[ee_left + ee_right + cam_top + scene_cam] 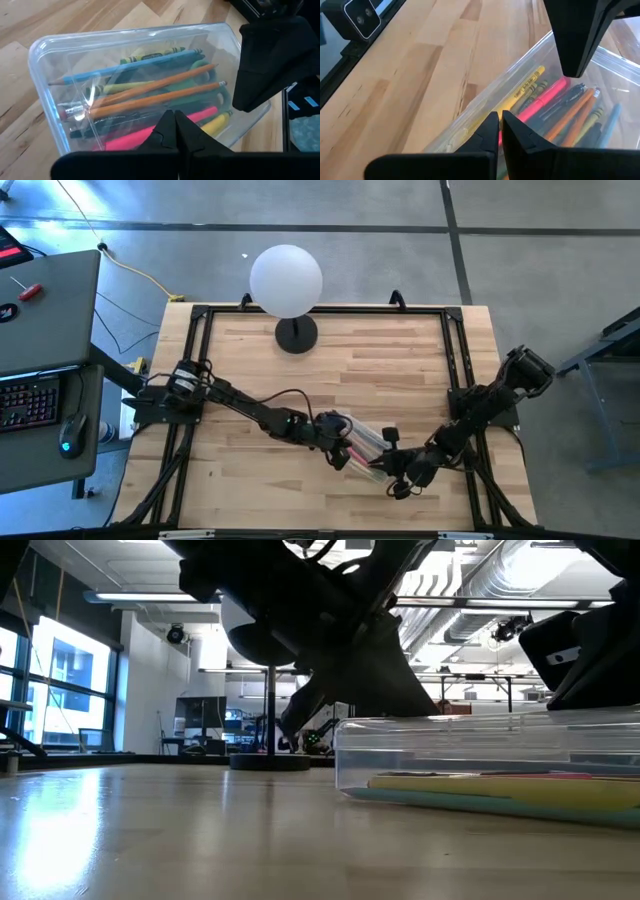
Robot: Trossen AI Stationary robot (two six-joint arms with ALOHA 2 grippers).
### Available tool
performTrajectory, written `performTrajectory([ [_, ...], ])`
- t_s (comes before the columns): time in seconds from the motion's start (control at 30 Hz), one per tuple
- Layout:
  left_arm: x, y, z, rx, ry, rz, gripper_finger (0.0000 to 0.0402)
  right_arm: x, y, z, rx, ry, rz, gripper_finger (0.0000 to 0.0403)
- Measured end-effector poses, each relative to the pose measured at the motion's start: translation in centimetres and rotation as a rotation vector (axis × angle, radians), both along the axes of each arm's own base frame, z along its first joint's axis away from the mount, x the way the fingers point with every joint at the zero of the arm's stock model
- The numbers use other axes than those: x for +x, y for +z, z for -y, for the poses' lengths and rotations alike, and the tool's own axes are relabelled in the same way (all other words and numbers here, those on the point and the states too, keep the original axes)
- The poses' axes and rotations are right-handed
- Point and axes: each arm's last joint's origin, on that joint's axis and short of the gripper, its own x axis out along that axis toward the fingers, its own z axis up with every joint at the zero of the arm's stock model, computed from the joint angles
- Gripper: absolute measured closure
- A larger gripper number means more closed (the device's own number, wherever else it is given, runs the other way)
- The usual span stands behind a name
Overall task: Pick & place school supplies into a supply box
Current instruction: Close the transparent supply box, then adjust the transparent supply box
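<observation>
The supply box (365,445), clear with its clear lid on, lies on the table's near right part and shows in the low view (480,755). Inside it lie the school supplies (150,95): orange pencils, a blue pencil, a pink marker, yellow and green crayons. My left gripper (175,122) is shut above the lid near one long side. My right gripper (500,125) is shut near the same long edge. Each arm's dark finger shows in the other's wrist view. My left gripper rests its shut fingertips (167,127) on the clear lid's top (165,102), near a long side. It comes slanting down from the table's left. The box lies flat on the table. My right gripper sets its shut fingertips (490,132) on the lid's rim along the same long side. It slants down from the table's right.
A white globe lamp (286,280) on a black foot stands at the far middle. Black frame rails (455,350) run along the table's edges. A grey desk with a keyboard (30,400) stands off the left side. Bare wood lies left of the box.
</observation>
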Motion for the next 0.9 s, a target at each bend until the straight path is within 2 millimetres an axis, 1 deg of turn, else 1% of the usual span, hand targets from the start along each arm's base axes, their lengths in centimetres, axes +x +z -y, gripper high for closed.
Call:
performTrajectory([
  [0.13, 0.1, 0.0, -0.2, -0.008, -0.004, 0.006, 0.0392, -0.1, -0.4, 0.4, -0.033, -0.017, -0.033, 0.0403],
  [0.27, 0.0, 1.0, -0.2, 0.022, -0.022, 0.040, 0.0390, -0.1, -0.4, 0.3, -0.040, -0.001, -0.031, 0.0403],
  [0.33, -0.3, 1.8, 0.0, 0.046, -0.024, 0.068, 0.0386, -0.1, -0.3, 0.2, -0.049, 0.020, -0.015, 0.0403],
  [0.43, -0.7, 4.1, 0.3, 0.075, -0.002, 0.132, 0.0390, -0.3, 0.5, -0.1, -0.054, 0.039, 0.032, 0.0403],
  [0.5, -1.1, 4.9, 0.3, 0.090, 0.007, 0.141, 0.0392, -0.5, 1.1, -0.3, -0.041, 0.048, 0.056, 0.0403],
  [0.6, -1.2, 5.0, 0.6, 0.109, -0.006, 0.137, 0.0392, -1.4, 2.2, -0.6, -0.043, 0.088, 0.074, 0.0403],
  [0.7, -1.2, 5.1, 0.4, 0.107, 0.005, 0.140, 0.0386, -2.2, 3.8, -1.2, 0.000, 0.118, 0.129, 0.0403],
  [0.8, -1.0, 4.0, 0.0, 0.116, 0.049, 0.097, 0.0388, -3.1, 4.8, -1.8, 0.037, 0.153, 0.160, 0.0403],
  [0.9, -0.9, 3.1, -0.2, 0.114, 0.055, 0.060, 0.0392, -4.0, 5.2, -2.6, 0.090, 0.207, 0.156, 0.0403],
])
